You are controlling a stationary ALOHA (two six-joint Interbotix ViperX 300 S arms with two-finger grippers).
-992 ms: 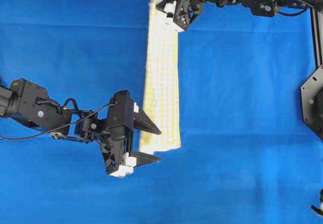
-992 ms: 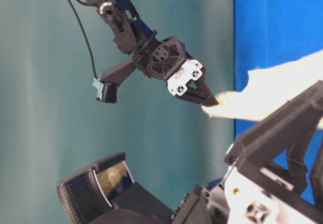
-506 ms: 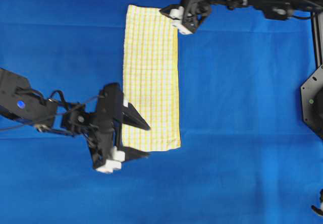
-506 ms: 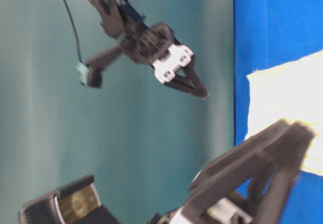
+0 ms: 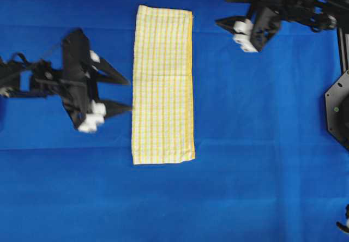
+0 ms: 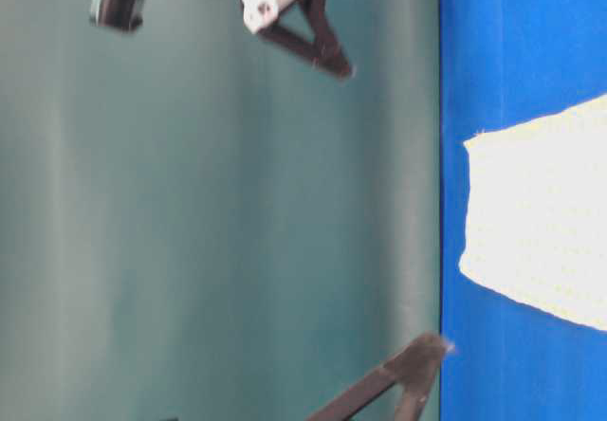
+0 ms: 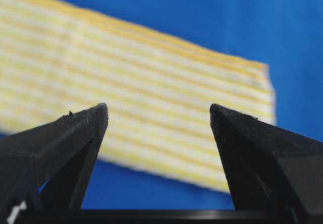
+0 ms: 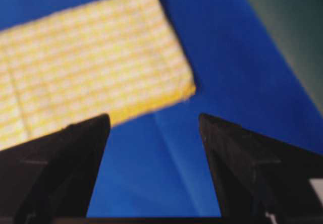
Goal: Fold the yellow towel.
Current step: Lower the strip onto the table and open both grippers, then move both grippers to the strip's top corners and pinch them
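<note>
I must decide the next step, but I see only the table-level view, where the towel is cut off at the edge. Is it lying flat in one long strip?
Observer: Yes. From overhead the yellow towel lies flat as one long narrow strip on the blue cloth.
Operator: Is the left claw holding it?
Observer: No. The left claw is open and empty, beside the towel's long edge.
Operator: And the right claw?
Observer: The right claw is open too, off to the side of the towel's far end, apart from it. Its wrist camera shows one towel corner lying free on the cloth.
</note>
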